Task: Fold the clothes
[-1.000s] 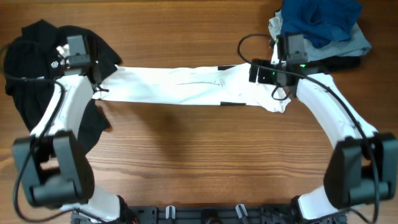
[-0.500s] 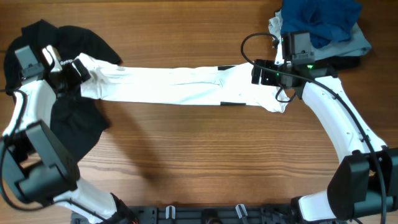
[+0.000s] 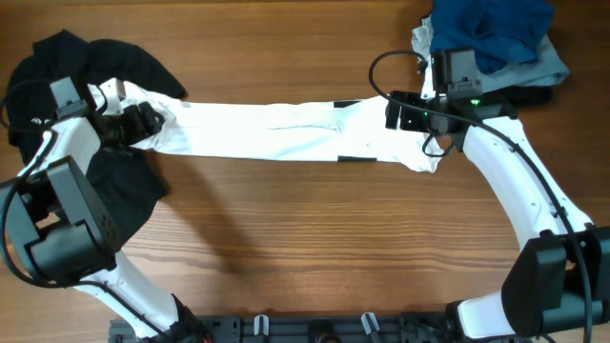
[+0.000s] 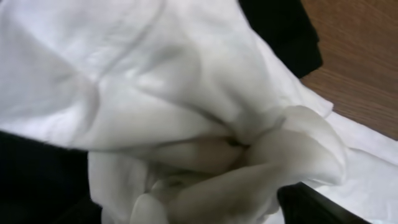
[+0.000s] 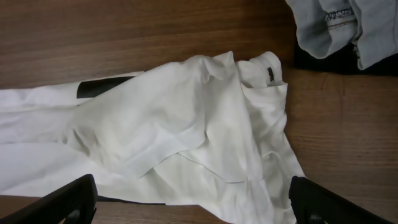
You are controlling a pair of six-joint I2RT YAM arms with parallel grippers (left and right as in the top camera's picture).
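The white T-shirt [image 3: 276, 138] lies pulled out in a long narrow band across the table. Its left end is drawn up onto the black shirt [image 3: 114, 191]. My left gripper [image 3: 141, 120] is at that end. In the left wrist view it [image 4: 211, 202] is closing on bunched white fabric [image 4: 155, 93]. My right gripper [image 3: 400, 112] is open above the shirt's crumpled right end [image 5: 174, 124], jaws wide [image 5: 199, 208] and empty. A black print stripe [image 5: 102, 87] shows there.
The black shirt with small white logos is heaped at the far left, under my left arm. A pile of blue and pale grey garments [image 3: 496, 38] sits at the back right, with its grey edge in the right wrist view [image 5: 348, 25]. Bare wood [image 3: 315, 238] is in front.
My left arm came down to the shirt's left end on the black shirt, and its gripper began to close. The right arm has barely moved.
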